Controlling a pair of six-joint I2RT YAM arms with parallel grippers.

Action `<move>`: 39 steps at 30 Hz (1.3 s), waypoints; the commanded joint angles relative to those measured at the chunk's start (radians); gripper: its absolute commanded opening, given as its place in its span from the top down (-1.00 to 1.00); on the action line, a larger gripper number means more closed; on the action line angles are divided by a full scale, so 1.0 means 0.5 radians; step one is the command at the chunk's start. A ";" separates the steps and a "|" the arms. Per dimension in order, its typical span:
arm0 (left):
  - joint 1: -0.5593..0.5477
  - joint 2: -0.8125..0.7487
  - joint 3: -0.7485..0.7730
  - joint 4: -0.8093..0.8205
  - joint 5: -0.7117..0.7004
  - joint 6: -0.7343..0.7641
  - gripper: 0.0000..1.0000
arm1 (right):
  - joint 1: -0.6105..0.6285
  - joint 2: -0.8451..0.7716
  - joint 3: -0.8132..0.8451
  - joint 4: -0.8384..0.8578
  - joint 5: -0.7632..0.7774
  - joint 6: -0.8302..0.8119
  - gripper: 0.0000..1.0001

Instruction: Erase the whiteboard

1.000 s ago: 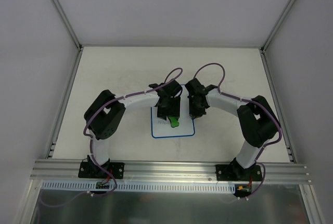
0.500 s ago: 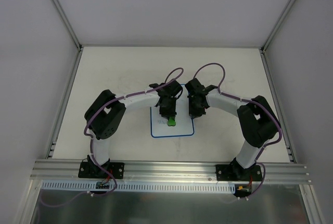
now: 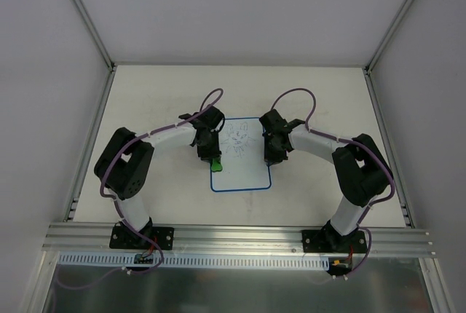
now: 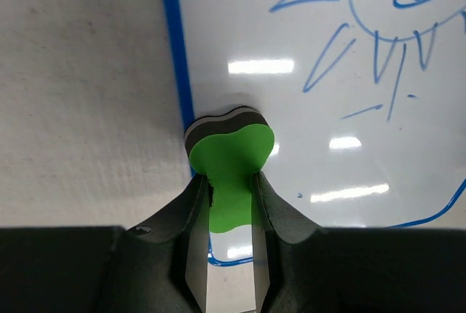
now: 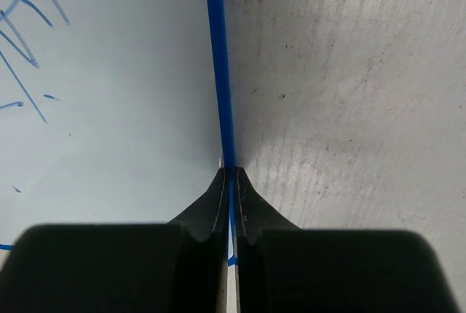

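The whiteboard lies flat on the table, white with a blue rim. Blue scribbles cover its far half. My left gripper is shut on the small green bone-shaped block at the board's left edge. In the left wrist view the block rests partly on the rim, with the scribbles to its right. My right gripper is shut, its tips down on the board's right rim. The board surface lies to the left of my right gripper.
The beige table is walled by white panels on three sides. An aluminium rail with both arm bases runs along the near edge. Purple cables loop above both wrists.
My left gripper has swept left with the green block, from the middle of the board to its left edge, uncovering the scribbles. The right arm has not moved.
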 commanded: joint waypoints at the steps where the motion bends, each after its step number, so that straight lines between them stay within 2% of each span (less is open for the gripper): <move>1: 0.093 0.061 -0.143 -0.253 -0.269 0.148 1.00 | -0.031 0.130 -0.130 -0.067 0.141 -0.040 0.99; 7: 0.062 0.058 0.019 -0.247 -0.184 0.179 1.00 | -0.031 0.112 -0.102 -0.067 0.129 -0.068 0.99; 12: -0.134 0.064 0.218 -0.244 -0.159 0.299 1.00 | -0.025 0.093 -0.090 -0.064 0.114 -0.086 0.99; 18: -0.290 0.208 0.289 -0.231 -0.070 0.348 1.00 | -0.018 0.112 -0.062 -0.052 0.086 -0.102 0.99; 22: -0.352 0.248 0.262 -0.173 -0.036 0.357 1.00 | -0.006 0.118 -0.053 -0.052 0.089 -0.099 0.99; 30: -0.392 0.236 0.160 0.023 0.203 0.437 1.00 | -0.003 0.127 -0.065 -0.036 0.086 -0.105 0.99; 35: -0.380 0.217 0.124 0.023 0.105 0.422 1.00 | -0.003 0.124 -0.068 -0.033 0.098 -0.120 0.99; 39: -0.266 0.156 -0.023 0.023 0.013 0.360 1.00 | -0.003 0.109 -0.083 -0.033 0.120 -0.114 0.99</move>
